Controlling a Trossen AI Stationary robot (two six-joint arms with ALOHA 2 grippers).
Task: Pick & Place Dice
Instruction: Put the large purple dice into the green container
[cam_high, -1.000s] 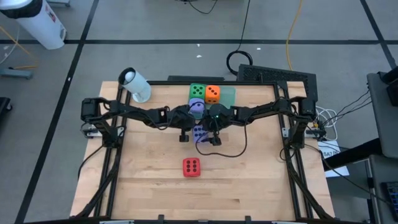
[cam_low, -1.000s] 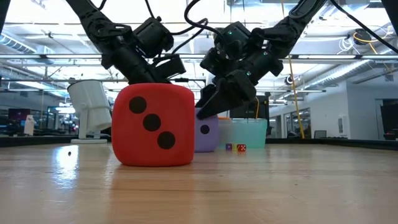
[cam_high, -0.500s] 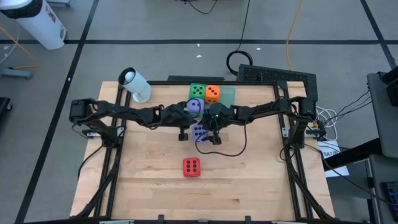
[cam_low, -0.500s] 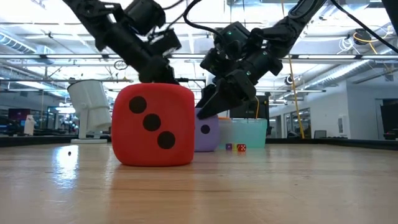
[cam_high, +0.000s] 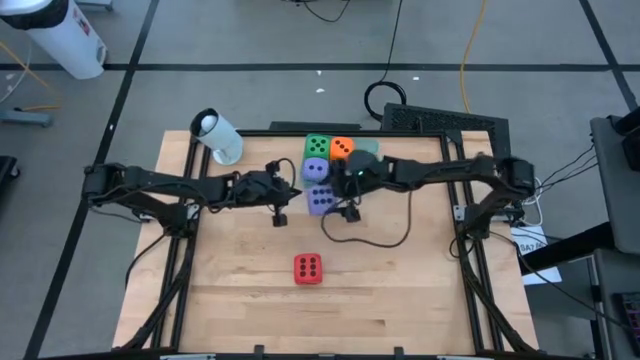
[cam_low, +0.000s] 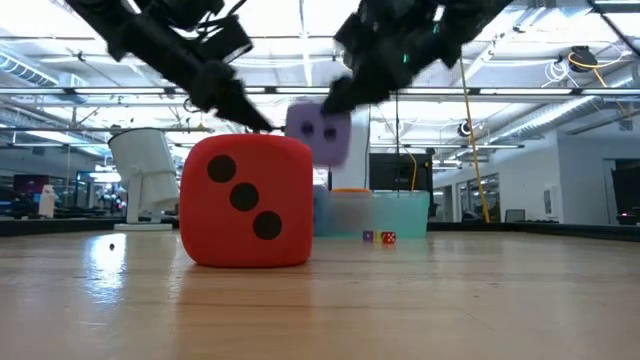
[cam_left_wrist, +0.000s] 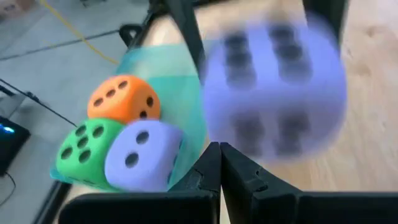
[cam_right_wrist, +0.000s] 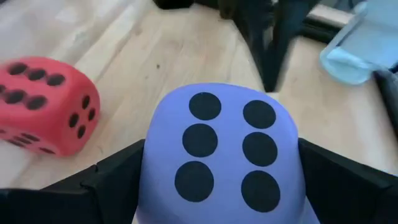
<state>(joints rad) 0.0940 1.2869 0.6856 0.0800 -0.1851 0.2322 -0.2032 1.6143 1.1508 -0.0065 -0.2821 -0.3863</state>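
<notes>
**Purple die in the air, tray close behind**

At the left of the high view, the left gripper (cam_high: 281, 207) hangs over bare wood with nothing in it; its own wrist view shows the fingers pressed together. Up in that view's left corner stands a white cylinder (cam_high: 218, 137), well clear of the work.

At centre, the right gripper (cam_high: 340, 208) has a purple die (cam_high: 319, 199) clamped between wide-spread fingers, the six-pip face toward its wrist camera. The low view shows the die lifted clear of the table (cam_high: 400, 290).

Just above it in the high view, the green tray (cam_high: 368, 152) holds the green die (cam_high: 318, 146), the orange die (cam_high: 342, 148) and the second purple die (cam_high: 314, 170). The red die (cam_high: 308, 267) sits alone lower down, well apart from everything.

The dice look like soft, light foam, so they should squash a little under pressure. Flat opposite faces give the surest hold; corners would probably slip.

Room in the tray looks tight, with three dice crowding its left part and the free space toward the right. The table's lower half is open for moving.
</notes>
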